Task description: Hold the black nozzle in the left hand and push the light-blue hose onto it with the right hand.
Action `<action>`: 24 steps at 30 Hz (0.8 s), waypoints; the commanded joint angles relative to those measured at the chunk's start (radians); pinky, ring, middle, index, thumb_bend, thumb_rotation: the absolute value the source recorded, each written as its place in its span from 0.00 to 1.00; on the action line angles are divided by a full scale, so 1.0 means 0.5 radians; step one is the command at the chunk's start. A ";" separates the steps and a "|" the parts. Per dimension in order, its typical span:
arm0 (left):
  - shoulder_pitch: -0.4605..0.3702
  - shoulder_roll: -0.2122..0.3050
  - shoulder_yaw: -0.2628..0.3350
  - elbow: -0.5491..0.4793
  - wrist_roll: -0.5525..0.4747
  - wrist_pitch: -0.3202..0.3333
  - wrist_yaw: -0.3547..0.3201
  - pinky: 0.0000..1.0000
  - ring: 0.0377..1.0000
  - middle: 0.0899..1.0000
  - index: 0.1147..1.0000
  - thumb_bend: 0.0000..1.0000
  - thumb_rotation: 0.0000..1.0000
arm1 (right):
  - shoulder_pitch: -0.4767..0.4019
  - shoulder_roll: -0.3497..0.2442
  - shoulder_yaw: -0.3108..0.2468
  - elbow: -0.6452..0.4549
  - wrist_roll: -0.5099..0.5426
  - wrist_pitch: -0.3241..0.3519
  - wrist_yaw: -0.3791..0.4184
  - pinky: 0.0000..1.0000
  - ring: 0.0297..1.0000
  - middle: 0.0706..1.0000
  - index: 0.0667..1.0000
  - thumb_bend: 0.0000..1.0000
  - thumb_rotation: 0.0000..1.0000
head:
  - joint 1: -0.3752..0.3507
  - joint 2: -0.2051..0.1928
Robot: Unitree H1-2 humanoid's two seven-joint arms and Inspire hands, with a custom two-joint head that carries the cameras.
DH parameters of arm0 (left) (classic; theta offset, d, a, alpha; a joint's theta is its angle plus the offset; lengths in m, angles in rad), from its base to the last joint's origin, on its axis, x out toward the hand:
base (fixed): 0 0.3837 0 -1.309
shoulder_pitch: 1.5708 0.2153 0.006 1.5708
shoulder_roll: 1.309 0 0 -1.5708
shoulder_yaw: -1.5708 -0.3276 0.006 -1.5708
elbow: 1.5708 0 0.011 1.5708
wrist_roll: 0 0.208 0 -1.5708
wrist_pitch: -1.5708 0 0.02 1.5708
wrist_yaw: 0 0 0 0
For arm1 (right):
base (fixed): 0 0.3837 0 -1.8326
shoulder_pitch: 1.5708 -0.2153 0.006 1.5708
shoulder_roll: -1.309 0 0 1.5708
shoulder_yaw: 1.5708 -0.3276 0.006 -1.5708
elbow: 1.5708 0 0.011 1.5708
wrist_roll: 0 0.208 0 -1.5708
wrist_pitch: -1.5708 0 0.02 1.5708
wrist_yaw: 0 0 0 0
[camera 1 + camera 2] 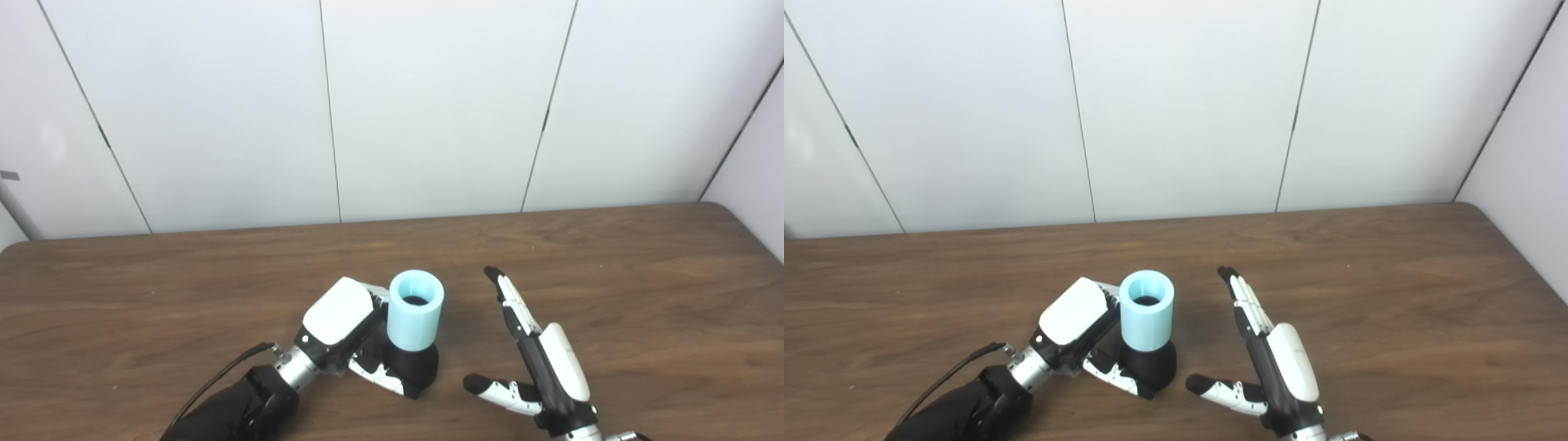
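We see the black nozzle [411, 366] standing on the brown table [612, 275], near the front and a bit left of the middle. The light-blue hose [416, 310] sits upright on top of it, open end up. Our left hand [343, 331] is wrapped around the nozzle, thumb in front; its other fingers seem to be behind, but we cannot see them well. Our right hand [545, 361] is just beside the hose, spread wide and holding nothing.
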 commanded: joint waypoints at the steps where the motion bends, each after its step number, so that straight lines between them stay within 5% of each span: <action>1: 0.388 -0.105 -0.213 0.134 -0.179 -0.048 -0.110 0.41 0.47 0.46 0.40 0.52 0.00 | -0.046 0.011 -0.041 -0.058 0.036 -0.013 0.008 0.88 0.96 0.98 0.97 0.79 0.96 | -0.001 0.004; 4: 0.380 -0.086 -0.163 0.146 -0.266 -0.048 -0.236 0.45 0.53 0.54 0.41 0.52 0.04 | -0.045 0.007 -0.049 -0.056 0.054 -0.006 0.025 0.88 0.96 0.99 0.98 0.78 0.95 | 0.001 0.005; 7: 0.376 -0.076 -0.073 0.169 -0.317 -0.048 -0.405 0.52 0.60 0.62 0.55 0.89 0.06 | -0.045 0.004 -0.053 -0.067 0.056 0.025 0.051 0.89 0.97 0.99 0.98 0.79 0.95 | 0.002 0.004; 9: 0.385 -0.082 0.013 0.175 -0.339 -0.045 -0.543 0.62 0.69 0.70 0.66 0.98 0.16 | -0.044 0.002 -0.057 -0.070 0.054 0.040 0.071 0.89 0.97 0.99 0.98 0.79 0.95 | 0.002 0.004; 16: 0.417 -0.103 0.219 0.148 -0.298 0.072 -0.887 0.89 0.92 0.92 0.91 1.00 0.38 | -0.042 0.007 -0.070 -0.071 0.057 0.055 0.104 0.89 0.97 0.99 0.98 0.79 0.93 | 0.003 0.009; 24: 0.402 -0.107 0.309 0.206 -0.233 0.056 -1.000 0.97 0.99 0.99 0.98 1.00 0.46 | -0.045 0.011 -0.083 -0.064 0.048 0.047 0.120 0.89 0.97 0.99 0.98 0.78 0.93 | 0.006 0.008</action>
